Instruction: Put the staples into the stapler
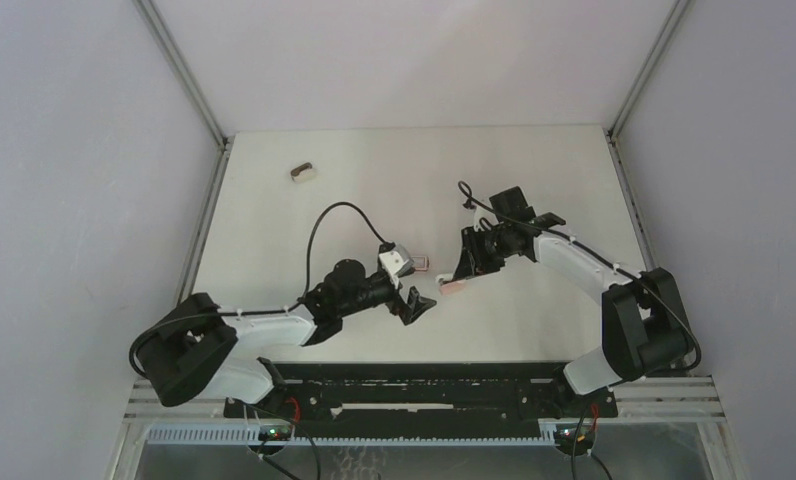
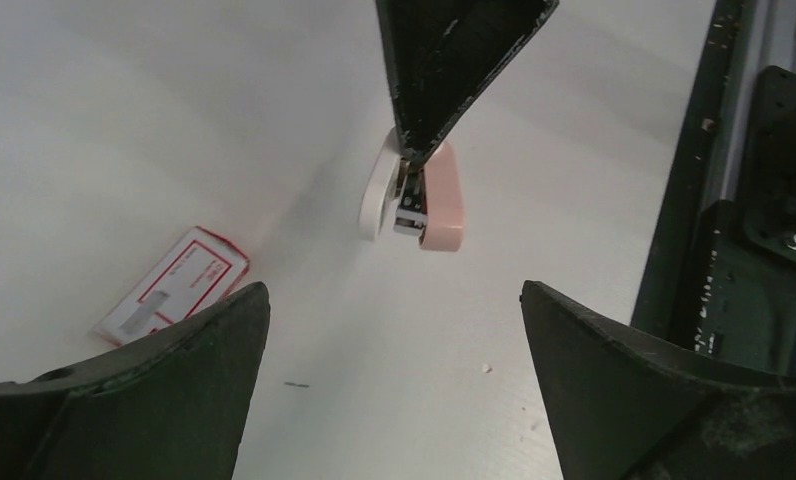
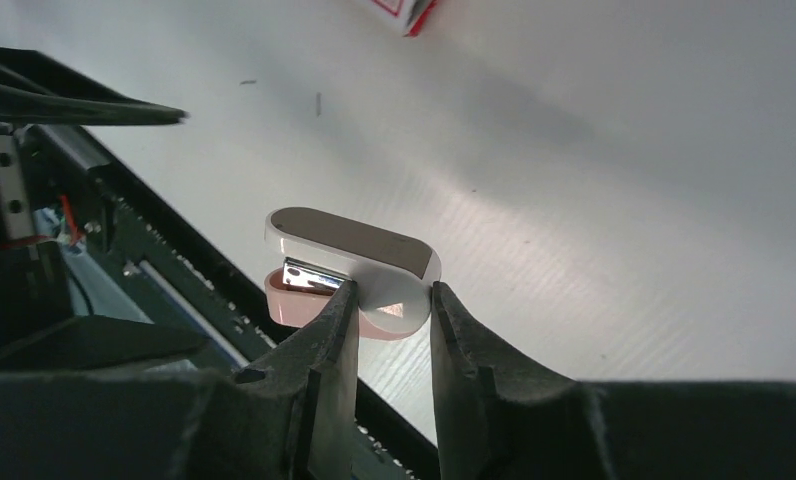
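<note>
The right gripper (image 3: 392, 300) sits closest, clenched on one end of the stapler (image 3: 354, 240) and holding it seemingly clear of the table (image 3: 624, 150) (white half uppermost, pink half below, bright metal showing between them). The left gripper (image 2: 392, 295) hangs near the stapler's left, fingers spread wide and empty. The white box (image 2: 174, 288) lies flat just left of the stapler, apart from both grippers. No staples show outside it.

By my reading, the stapler is presented and the staples are not yet fetched. Next, the left gripper must reach the stapler and take hold of it.
</note>
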You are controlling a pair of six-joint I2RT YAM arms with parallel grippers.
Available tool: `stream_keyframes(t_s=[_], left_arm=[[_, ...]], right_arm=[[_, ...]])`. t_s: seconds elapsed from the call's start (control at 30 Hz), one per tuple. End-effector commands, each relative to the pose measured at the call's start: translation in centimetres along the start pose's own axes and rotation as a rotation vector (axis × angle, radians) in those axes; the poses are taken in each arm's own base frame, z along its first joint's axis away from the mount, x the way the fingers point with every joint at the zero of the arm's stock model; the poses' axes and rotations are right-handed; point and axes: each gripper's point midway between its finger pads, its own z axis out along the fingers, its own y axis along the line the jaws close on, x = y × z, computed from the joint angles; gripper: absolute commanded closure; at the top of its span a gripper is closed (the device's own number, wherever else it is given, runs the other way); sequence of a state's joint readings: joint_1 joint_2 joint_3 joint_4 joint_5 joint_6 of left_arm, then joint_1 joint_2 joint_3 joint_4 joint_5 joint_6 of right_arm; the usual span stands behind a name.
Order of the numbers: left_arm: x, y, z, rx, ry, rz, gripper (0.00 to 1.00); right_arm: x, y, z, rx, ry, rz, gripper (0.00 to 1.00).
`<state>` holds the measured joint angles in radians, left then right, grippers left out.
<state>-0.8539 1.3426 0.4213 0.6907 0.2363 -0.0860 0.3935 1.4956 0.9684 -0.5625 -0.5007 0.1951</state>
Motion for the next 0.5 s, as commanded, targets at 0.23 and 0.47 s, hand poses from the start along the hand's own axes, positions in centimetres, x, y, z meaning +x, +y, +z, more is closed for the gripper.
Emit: stream_keyframes(t_s=[0.23,0.47], left_arm=[[-3.2,-4.0,3.1,0.154,-0.058,0.062,0.0],[-2.8,-4.7,4.1,0.164,-0.014,0.027,0.31]], right_arm=[[0.4,4.1,-1.7,-0.149,-0.007,-0.039,0.73],[0.5,4.6,-2.0,-0.147,-0.012,-0.05,0.73]])
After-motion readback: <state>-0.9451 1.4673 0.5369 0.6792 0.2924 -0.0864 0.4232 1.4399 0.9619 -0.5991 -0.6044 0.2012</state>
